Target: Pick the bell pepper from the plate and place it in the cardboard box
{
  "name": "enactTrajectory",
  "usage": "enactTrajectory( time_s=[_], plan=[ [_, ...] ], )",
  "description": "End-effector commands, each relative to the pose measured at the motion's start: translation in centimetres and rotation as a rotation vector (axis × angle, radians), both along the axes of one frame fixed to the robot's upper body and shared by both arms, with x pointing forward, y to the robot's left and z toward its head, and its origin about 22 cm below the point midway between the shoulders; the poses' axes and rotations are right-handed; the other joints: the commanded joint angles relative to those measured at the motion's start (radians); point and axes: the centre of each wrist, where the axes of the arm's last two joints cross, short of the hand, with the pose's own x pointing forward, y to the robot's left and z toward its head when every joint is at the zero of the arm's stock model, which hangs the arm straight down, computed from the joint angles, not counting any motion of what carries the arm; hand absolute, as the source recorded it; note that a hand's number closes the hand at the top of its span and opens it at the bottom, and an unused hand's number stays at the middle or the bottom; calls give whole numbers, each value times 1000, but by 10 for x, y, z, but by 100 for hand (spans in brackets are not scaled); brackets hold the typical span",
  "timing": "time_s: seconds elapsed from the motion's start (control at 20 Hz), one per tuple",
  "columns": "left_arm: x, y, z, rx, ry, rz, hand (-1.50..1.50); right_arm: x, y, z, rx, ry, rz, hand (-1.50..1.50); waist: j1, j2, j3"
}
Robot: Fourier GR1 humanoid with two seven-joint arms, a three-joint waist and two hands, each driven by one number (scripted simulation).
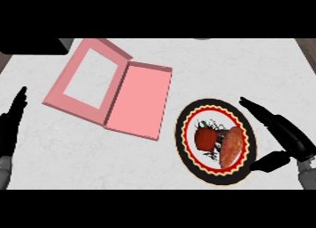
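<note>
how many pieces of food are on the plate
2. The red bell pepper sits left of the plate's middle; a longer orange-brown piece lies just right of it. Nothing seems hidden.

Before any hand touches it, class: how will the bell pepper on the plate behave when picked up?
The bell pepper looks rounded and smooth, so it may slip or roll. It probably holds its shape rather than flopping. An orange food lies close beside it, so a nudge could shift both.

The right hand [290, 139] covers part of the plate [180, 138] rim; the orange food [230, 147] on it is too blurred to name.
</note>
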Motion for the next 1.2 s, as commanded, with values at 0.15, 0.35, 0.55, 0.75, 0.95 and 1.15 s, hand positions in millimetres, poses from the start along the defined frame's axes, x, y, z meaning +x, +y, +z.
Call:
enactTrajectory(
  time_s=[0.15,0.35,0.55,0.75,0.95,1.15],
  plan=[
    [6,2,6,20,-7,-8,0,30,32,34,-325,175,55,-150,8,2,0],
    [4,-17,-18,-3,0,-5,0,43,78,34,-326,245,112,-150,0,2,1],
    [11,7,8,5,7,7,0,50,78,39,-379,291,82,-150,-4,0,2],
    [9,24,13,3,-7,5,0,53,109,17,-401,287,82,-150,-1,1,2],
    [3,12,-2,-9,-14,-2,0,49,101,1,-390,278,99,-150,-3,0,2],
    [-8,-8,-10,-1,15,3,0,35,85,1,-407,300,101,-150,-4,-1,2]
  ],
)
